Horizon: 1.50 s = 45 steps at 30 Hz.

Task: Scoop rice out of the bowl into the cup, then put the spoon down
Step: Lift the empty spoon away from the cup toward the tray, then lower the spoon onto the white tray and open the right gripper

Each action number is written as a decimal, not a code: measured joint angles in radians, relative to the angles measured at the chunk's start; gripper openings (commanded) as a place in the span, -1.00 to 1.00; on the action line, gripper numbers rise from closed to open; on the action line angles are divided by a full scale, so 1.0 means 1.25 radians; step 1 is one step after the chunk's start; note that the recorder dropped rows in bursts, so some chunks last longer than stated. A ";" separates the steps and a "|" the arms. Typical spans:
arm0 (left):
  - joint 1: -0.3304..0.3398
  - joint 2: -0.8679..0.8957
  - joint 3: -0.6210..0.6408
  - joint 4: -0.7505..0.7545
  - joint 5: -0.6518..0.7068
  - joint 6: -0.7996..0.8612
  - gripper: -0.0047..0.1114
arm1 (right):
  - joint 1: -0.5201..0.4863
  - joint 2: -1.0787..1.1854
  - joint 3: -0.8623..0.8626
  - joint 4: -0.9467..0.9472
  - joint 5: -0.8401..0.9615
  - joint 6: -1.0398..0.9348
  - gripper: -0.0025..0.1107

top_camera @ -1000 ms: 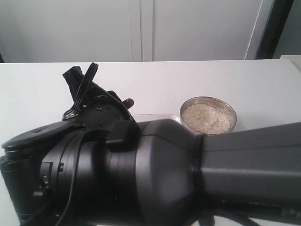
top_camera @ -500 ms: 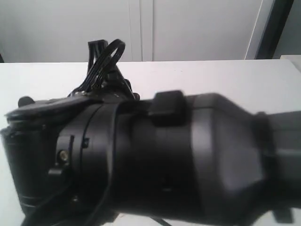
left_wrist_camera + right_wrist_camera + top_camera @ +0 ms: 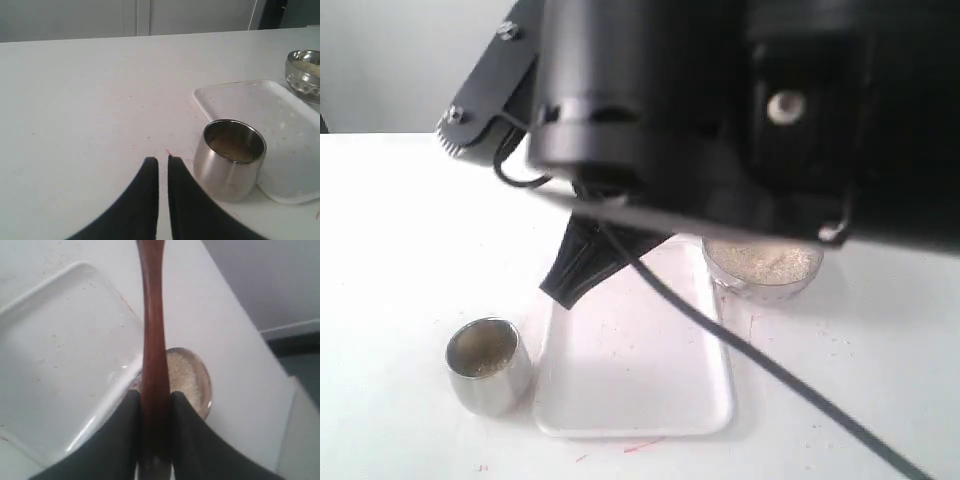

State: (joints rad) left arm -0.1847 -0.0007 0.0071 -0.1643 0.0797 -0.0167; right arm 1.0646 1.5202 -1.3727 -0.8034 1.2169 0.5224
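Right gripper [image 3: 153,397] pinching the spoon [image 3: 152,315] handle above the bowl [image 3: 202,390], rice [image 3: 760,262] inside. Cup [image 3: 231,157] holds some rice. Left gripper [image 3: 163,167] nearly pressed together, empty. Spoon-return step after pouring, I judge; spoon head unseen. Next: lower spoon to tray and let go.

A plain white table [image 3: 75,100] runs back to a pale panelled wall [image 3: 65,17] (a vertical seam [image 3: 143,17] splits it), with a dark upright strip [image 3: 272,12] beside it, all under soft, even light.
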 measured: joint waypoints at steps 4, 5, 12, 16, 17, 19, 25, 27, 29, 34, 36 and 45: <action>0.000 0.000 0.000 0.000 0.000 0.000 -0.67 | -0.029 -0.018 0.000 0.076 0.002 0.145 -0.96; 0.000 0.000 0.000 0.000 0.000 0.000 -0.67 | -0.035 -0.020 0.000 0.093 0.002 0.180 -0.96; 0.000 0.000 0.000 0.000 0.000 0.000 -0.67 | -0.039 -0.023 0.023 0.203 0.000 0.333 -0.96; 0.000 0.000 0.000 0.000 0.000 0.000 -0.67 | -0.039 -0.024 0.083 0.252 0.000 0.401 -0.96; 0.000 0.000 0.000 0.000 0.000 0.000 -0.67 | -0.039 -0.024 0.097 0.258 0.000 0.414 -0.96; 0.000 0.000 0.000 0.000 0.000 0.000 -0.67 | -0.039 -0.024 0.132 0.267 0.000 0.435 -0.96; 0.000 0.000 0.000 0.000 0.000 0.000 -0.67 | -0.039 -0.024 0.206 0.270 -0.006 0.492 -0.96; 0.000 0.000 0.000 0.000 0.000 0.000 -0.67 | -0.043 -0.024 0.214 0.270 -0.042 0.497 -0.96; 0.000 0.000 0.000 0.000 0.000 0.000 -0.67 | -0.058 -0.017 0.214 0.272 -0.095 0.497 -0.96; 0.000 0.000 0.000 0.000 0.000 0.000 -0.67 | -0.140 0.042 0.183 0.285 -0.155 0.460 -0.96; 0.000 0.000 0.000 0.000 0.000 0.000 -0.67 | -0.176 0.076 0.158 0.299 -0.166 0.429 -0.96; 0.000 0.000 0.000 0.000 0.000 0.000 -0.67 | -0.218 0.291 0.104 0.336 -0.293 0.395 -0.96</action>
State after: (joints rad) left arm -0.1847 -0.0007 0.0071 -0.1643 0.0797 -0.0167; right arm 0.7915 1.8836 -1.2429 -0.3839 0.8506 1.0160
